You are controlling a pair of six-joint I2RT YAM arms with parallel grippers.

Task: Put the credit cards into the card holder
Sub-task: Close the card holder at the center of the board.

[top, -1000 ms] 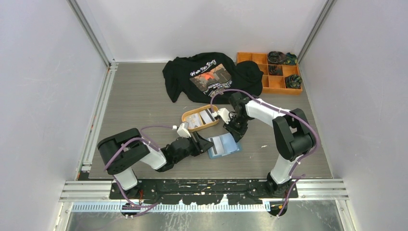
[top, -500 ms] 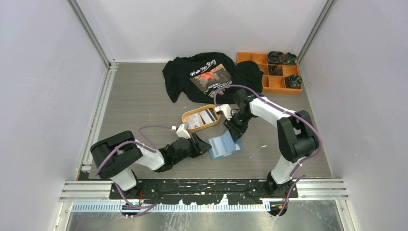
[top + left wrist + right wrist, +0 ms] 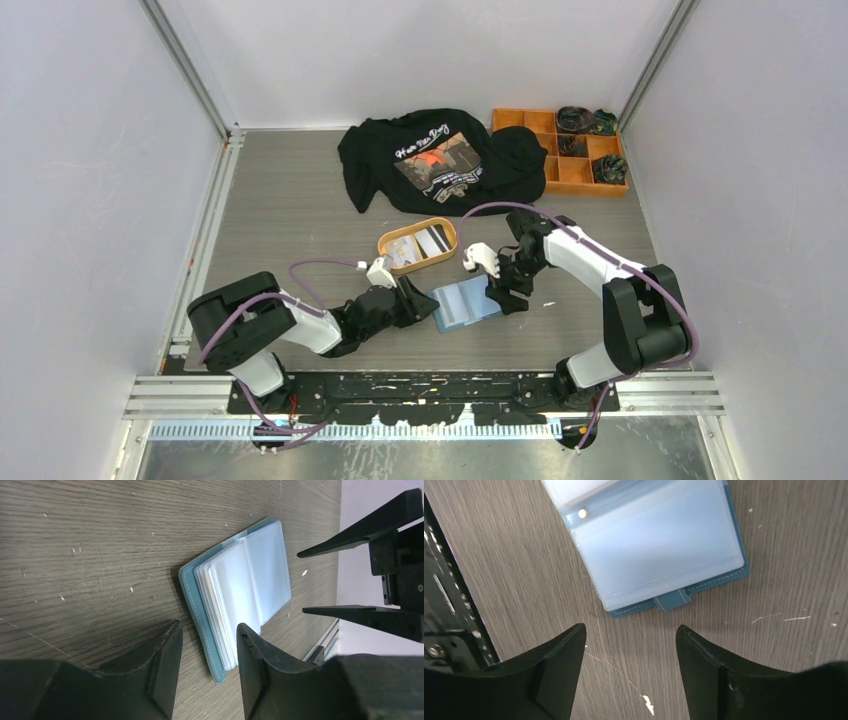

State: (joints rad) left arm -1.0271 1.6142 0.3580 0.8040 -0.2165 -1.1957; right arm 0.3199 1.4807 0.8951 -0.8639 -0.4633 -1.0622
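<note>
The teal card holder (image 3: 464,304) lies open on the table, its pale blue pockets (image 3: 659,545) facing up. My left gripper (image 3: 431,304) is open at its left edge. In the left wrist view the holder's (image 3: 240,587) near corner sits between the jaws (image 3: 209,627), and the left finger stands apart from the cover. My right gripper (image 3: 500,292) is open and empty just off the holder's right edge, its jaws (image 3: 631,628) short of the snap tab (image 3: 671,601). Credit cards (image 3: 432,240), white and black, lie in the orange oval tray (image 3: 386,243).
A black T-shirt (image 3: 430,160) is spread at the back. An orange compartment box (image 3: 560,150) holding dark items stands at the back right. The metal rail (image 3: 430,385) with the arm bases runs along the near edge. The enclosure walls close both sides.
My right gripper has opened and shifted and turned a little at the holder's right edge. The holder's pages have turned, hiding a dark strip. The left jaws narrowed a little.
</note>
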